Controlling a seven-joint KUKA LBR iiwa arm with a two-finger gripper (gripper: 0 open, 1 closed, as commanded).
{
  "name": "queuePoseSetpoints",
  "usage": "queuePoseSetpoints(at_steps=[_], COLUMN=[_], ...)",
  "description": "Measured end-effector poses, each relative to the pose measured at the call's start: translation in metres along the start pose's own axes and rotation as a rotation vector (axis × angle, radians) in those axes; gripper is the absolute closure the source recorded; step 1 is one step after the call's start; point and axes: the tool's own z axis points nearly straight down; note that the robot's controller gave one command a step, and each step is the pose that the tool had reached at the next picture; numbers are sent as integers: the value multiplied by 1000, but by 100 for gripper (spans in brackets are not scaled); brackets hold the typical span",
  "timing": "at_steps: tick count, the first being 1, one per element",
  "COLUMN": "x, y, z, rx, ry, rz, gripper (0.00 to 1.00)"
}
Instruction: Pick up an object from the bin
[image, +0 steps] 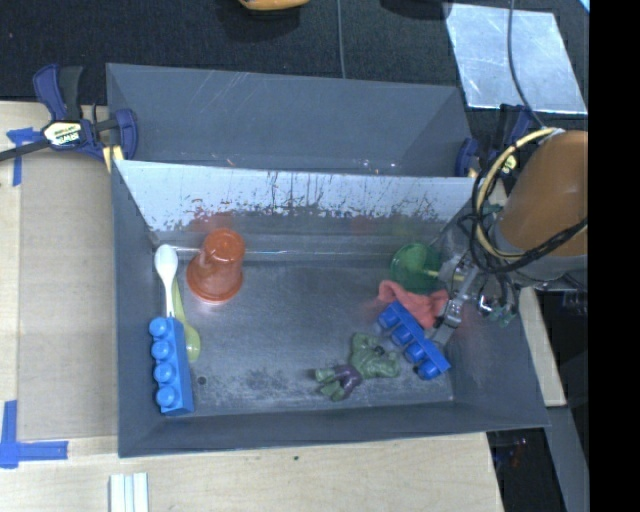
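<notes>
The gripper (451, 312) hangs by the right wall of the bin (280, 120), and I cannot tell whether it is spread or closed. A blue block (412, 340) lies just below its tip, touching a pink cloth (408, 297). A green cup (410, 265) is near behind. The middle floor is bare, with an orange cup (216, 266) well apart at the far side.

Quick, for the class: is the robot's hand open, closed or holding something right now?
Hand: cannot be told; it is beside the pink rag and blue brick at the bin's right.
</notes>
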Motion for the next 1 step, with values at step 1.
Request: queuePoseSetpoints(at_steps=[1], x=[0], y=[-10], z=[79], rx=[-2], ry=[-5], rz=[53], gripper=[0])
